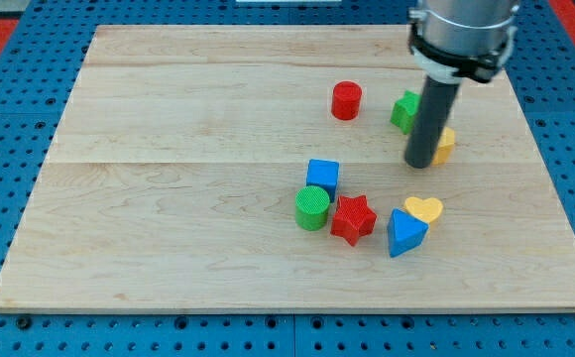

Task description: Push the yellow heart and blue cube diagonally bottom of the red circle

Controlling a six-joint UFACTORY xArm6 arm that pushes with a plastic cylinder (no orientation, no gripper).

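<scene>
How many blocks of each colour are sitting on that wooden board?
Red: 2, the red circle and red star.
Blue: 2, the blue cube and blue triangle.
Green: 2, the green cylinder and a green block partly hidden by the rod.
Yellow: 2, the yellow heart and a yellow block beside my tip.
Total: 8.

All I see of my arm from here is a smooth light-grey cylindrical housing, closed at the bottom by a black collar with a thin pale seam round it. Below that hangs a straight, dark charcoal rod, matte and round, plain along its length down to my tip (421,164).
</scene>
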